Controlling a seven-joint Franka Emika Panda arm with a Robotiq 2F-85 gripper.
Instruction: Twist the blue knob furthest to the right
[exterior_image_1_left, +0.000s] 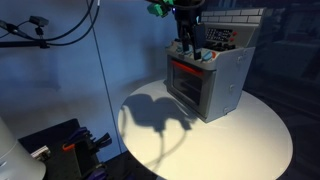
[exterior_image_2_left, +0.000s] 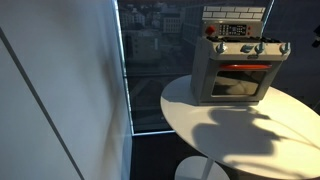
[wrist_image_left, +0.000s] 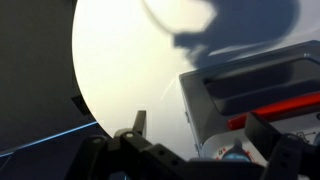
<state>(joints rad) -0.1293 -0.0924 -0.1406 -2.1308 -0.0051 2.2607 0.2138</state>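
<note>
A grey toy oven (exterior_image_1_left: 215, 85) with a red-trimmed door stands on a round white table (exterior_image_1_left: 250, 140); it also shows in an exterior view (exterior_image_2_left: 235, 75). Small blue knobs line its top front edge (exterior_image_2_left: 258, 47). In the wrist view one blue knob (wrist_image_left: 238, 155) on a white dial lies between my fingers, nearer the right finger. My gripper (wrist_image_left: 205, 135) is open, its fingers wide apart. In an exterior view my gripper (exterior_image_1_left: 188, 46) hangs over the oven's top front corner. I cannot tell whether it touches the knob.
The oven's back panel carries a red button (exterior_image_2_left: 210, 30) and a display. The table edge (exterior_image_2_left: 175, 100) drops off near a window. Cables hang overhead and dark equipment (exterior_image_1_left: 75, 140) sits beside the table. Arm shadows fall on the tabletop.
</note>
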